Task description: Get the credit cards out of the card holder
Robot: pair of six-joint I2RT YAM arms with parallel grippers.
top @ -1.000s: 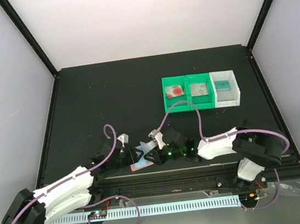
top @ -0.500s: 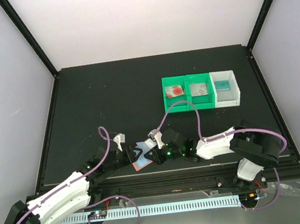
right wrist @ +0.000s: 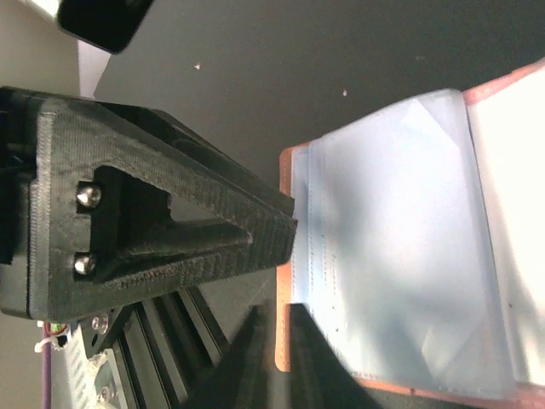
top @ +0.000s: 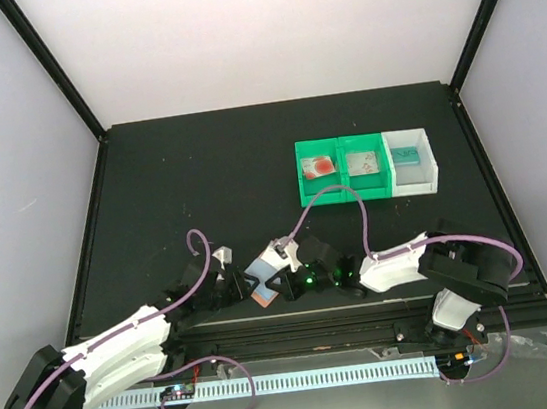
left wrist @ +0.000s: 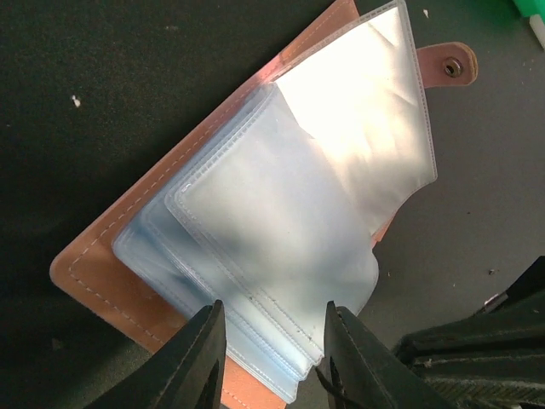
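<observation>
While spread left fingers (left wrist: pixel 192 362) straddle the card holder (left wrist: pixel 281 213), closed right fingers (right wrist: pixel 238 375) touch it.

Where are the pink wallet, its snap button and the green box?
card holder (left wrist: pixel 272 213): left wrist view, on its clear pockets.
snap tab (left wrist: pixel 451 64): left wrist view, on the metal button.
green bin (top: pixel 321 143): top external view, on its far rim.

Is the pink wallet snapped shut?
No, the wallet lies open, its clear pockets fanned out and the snap tab loose.
</observation>
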